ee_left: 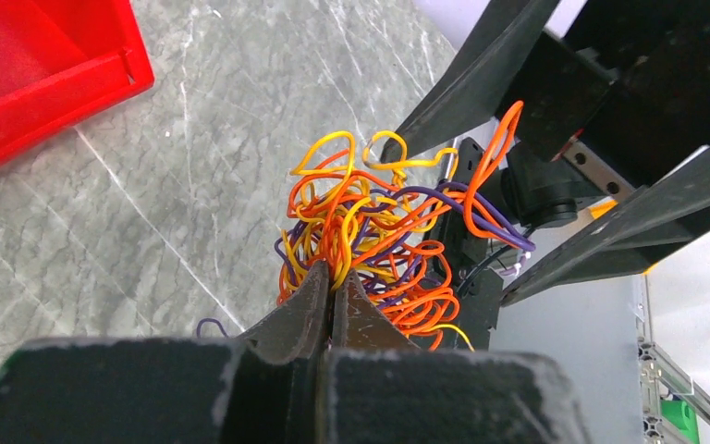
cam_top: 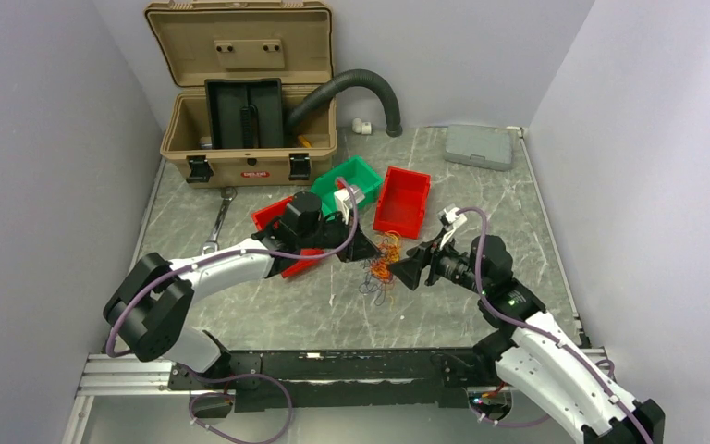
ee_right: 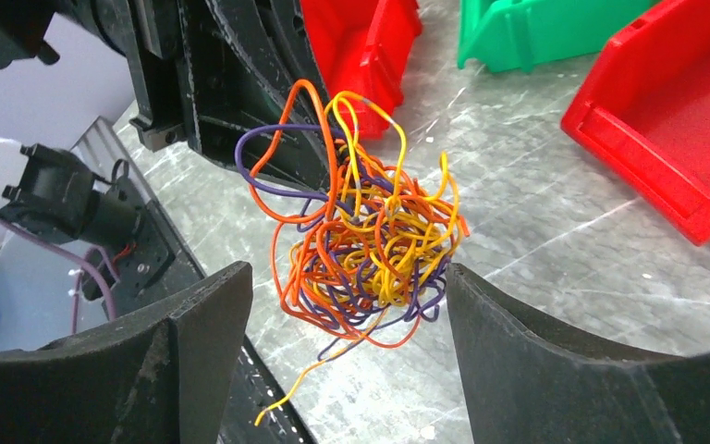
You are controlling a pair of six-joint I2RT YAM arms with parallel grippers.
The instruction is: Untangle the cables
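Note:
The cables (cam_top: 386, 256) form a fist-sized tangle of orange, yellow and purple strands, held above the table between the two grippers. My left gripper (cam_top: 366, 246) is shut on strands at the tangle's left side; in the left wrist view the cables (ee_left: 379, 236) rise from its closed fingertips (ee_left: 335, 276). My right gripper (cam_top: 409, 272) is open, just right of the tangle. In the right wrist view the cables (ee_right: 370, 245) hang between and just beyond its spread fingers (ee_right: 194, 314), with a yellow end dangling down.
A red bin (cam_top: 403, 199) and a green bin (cam_top: 349, 180) stand just behind the tangle, another red bin (cam_top: 277, 222) under my left arm. A tan toolbox (cam_top: 245, 102) with a black hose (cam_top: 370, 88) is at the back left, a grey case (cam_top: 479, 145) back right.

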